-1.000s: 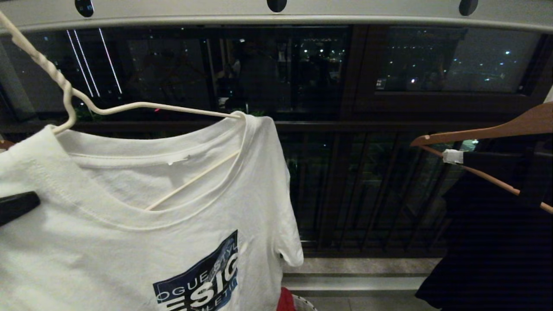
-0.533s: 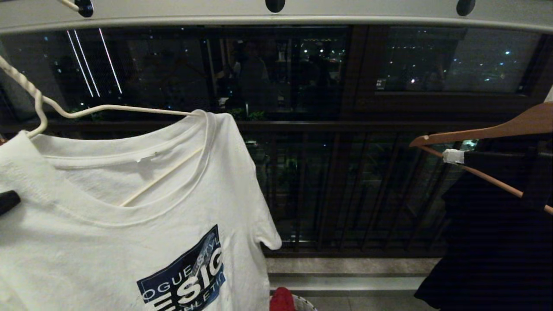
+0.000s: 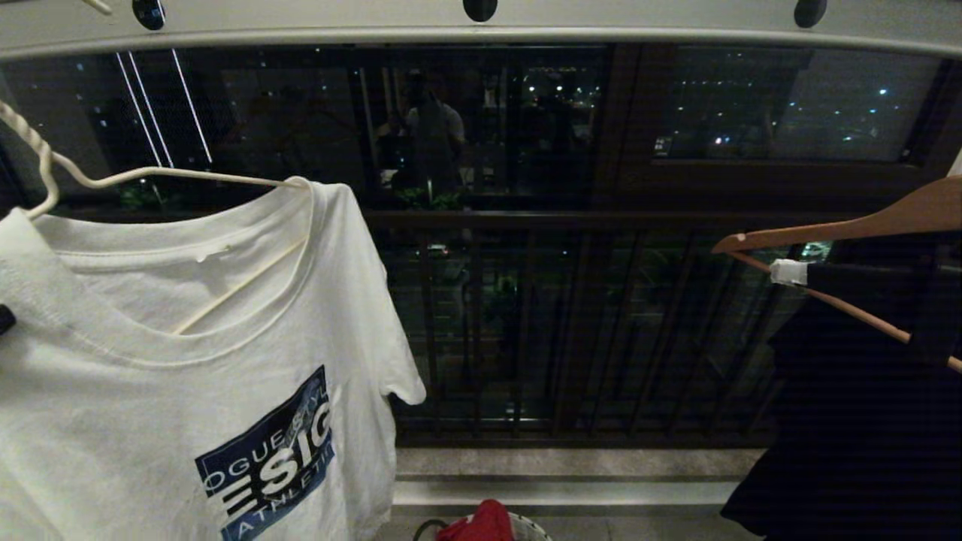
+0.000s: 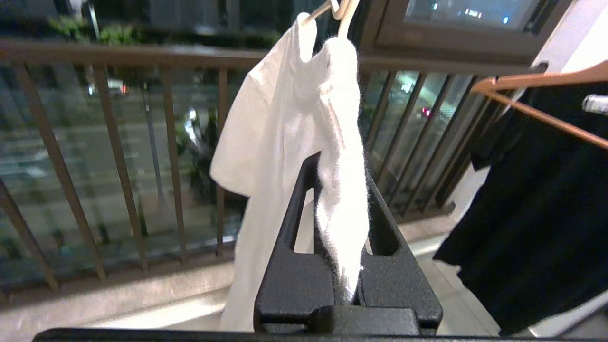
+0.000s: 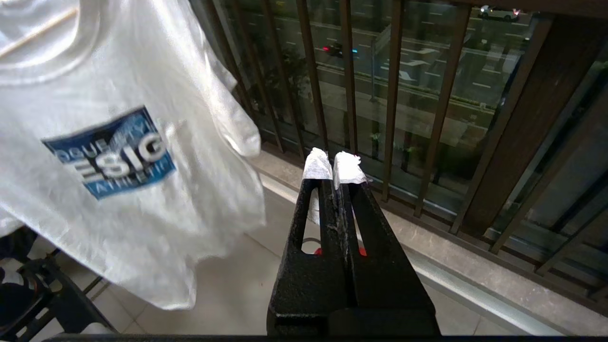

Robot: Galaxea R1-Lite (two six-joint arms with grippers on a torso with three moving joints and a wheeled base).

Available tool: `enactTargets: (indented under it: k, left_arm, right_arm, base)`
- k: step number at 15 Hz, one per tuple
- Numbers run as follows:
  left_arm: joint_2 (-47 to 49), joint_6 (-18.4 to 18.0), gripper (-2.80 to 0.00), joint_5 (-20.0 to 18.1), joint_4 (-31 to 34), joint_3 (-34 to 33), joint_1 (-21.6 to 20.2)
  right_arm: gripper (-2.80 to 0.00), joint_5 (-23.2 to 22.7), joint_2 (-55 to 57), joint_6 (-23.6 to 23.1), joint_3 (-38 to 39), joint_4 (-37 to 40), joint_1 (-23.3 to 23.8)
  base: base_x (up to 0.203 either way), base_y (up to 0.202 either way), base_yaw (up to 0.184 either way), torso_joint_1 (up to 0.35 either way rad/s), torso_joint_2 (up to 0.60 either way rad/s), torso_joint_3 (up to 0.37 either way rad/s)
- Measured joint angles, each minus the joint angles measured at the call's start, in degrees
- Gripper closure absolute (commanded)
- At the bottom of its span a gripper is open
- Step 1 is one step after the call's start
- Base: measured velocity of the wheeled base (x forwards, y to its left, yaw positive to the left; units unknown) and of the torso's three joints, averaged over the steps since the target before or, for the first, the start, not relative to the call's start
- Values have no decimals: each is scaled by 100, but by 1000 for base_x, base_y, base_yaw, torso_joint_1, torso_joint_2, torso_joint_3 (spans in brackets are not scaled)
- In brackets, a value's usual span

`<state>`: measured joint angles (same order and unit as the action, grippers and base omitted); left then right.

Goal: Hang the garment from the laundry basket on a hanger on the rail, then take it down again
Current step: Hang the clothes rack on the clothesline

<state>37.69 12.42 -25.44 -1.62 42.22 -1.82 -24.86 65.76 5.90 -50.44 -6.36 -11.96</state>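
At the head view, rail: the rail (image 3: 526,26), pale grey with black holes, runs along the top edge.
Head view, garment: the garment (image 3: 188,391) hangs at the left on the hanger (image 3: 150,174), whose twisted neck leans up toward the left; the tip of its hook shows at the top left edge.
Head view, basket: only the rim of the laundry basket (image 3: 530,526) shows at the bottom, beside a red cloth (image 3: 477,522).
Head view, others: a wooden hanger (image 3: 849,225) carries a black garment (image 3: 864,406) at the right.
Left wrist view: the left gripper (image 4: 339,190) is clamped on a bunched fold of the white shirt.
Right wrist view: the right gripper (image 5: 332,164) is closed on nothing, near the railing (image 5: 389,95).
Doing it well: likely best to keep the pinch firm and guide the cloth gently, so the shirt does not slip off the wire shoulders.
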Motion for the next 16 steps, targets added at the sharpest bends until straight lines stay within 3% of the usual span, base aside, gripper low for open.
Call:
enactTargets:
  k: [5, 8, 16]
  left_arm:
    - [177, -79, 0, 194, -101, 43, 0]
    - [347, -105, 0, 391, -508, 1, 0]
    - [835, -257, 0, 404, -737, 30, 0]
  right_arm:
    - [0, -2, 0, -3, 6, 0, -33]
    - [0, -5, -2, -4, 9, 0, -33]
    - [0, -11, -5, -4, 20, -7, -33]
  base:
    - [0, 0, 0, 0, 0, 0]
    - [0, 0, 0, 0, 0, 0]
    - [0, 0, 0, 0, 0, 0]
